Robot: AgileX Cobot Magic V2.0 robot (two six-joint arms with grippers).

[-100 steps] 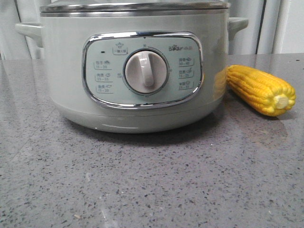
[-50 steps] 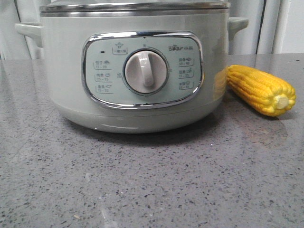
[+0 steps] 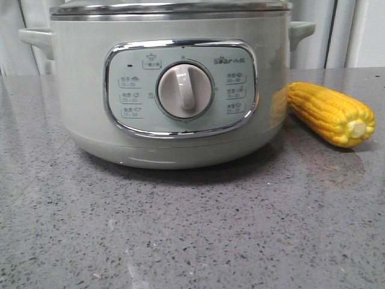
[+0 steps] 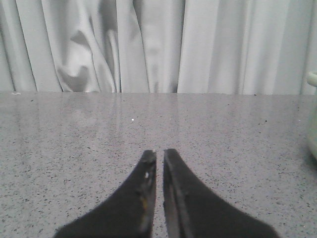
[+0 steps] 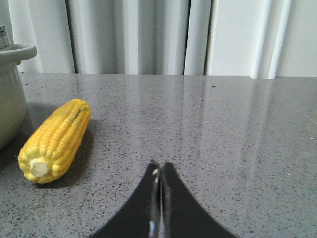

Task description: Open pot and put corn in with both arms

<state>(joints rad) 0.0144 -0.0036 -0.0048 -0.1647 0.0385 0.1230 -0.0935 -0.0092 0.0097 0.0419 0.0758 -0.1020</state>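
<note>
Grey speckled stone counter [image 3: 192, 235] is seen across all views, w/ pale pleated curtains [image 4: 148, 44] hung behind it.

Front view: the pot [image 3: 84, 90] is set upright on the counter, filling most of the frame. Sage-green body, steel rim [image 3: 171, 8] at the top, side handles [image 3: 37, 40] seen at both edges. Chrome-framed control panel [image 3: 237, 96] is faced toward the camera, w/ a white round dial [image 3: 184, 90] at its centre. Rim area is cropped by the frame top, so the lid can't be made out clearly.

The corn [image 3: 331, 113] is laid on its side on the counter at the pot's right, just beside the wall; contact can't be told. Pale stub end is pointed toward the camera and to the right. A yellow reflection is picked up on the pot's wall next to it.

Left wrist view: left gripper [image 4: 159, 159] is held low over bare counter, jaws nearly pressed together, only a thin slit between the tips, nothing pinched. A sliver of the pot is caught at the frame edge.

Right wrist view: right gripper [image 5: 160, 171] is shown w/ jaws pressed together, nothing held. The corn lies near it but apart, w/ the pot's handle and wall beyond the cob.
</note>
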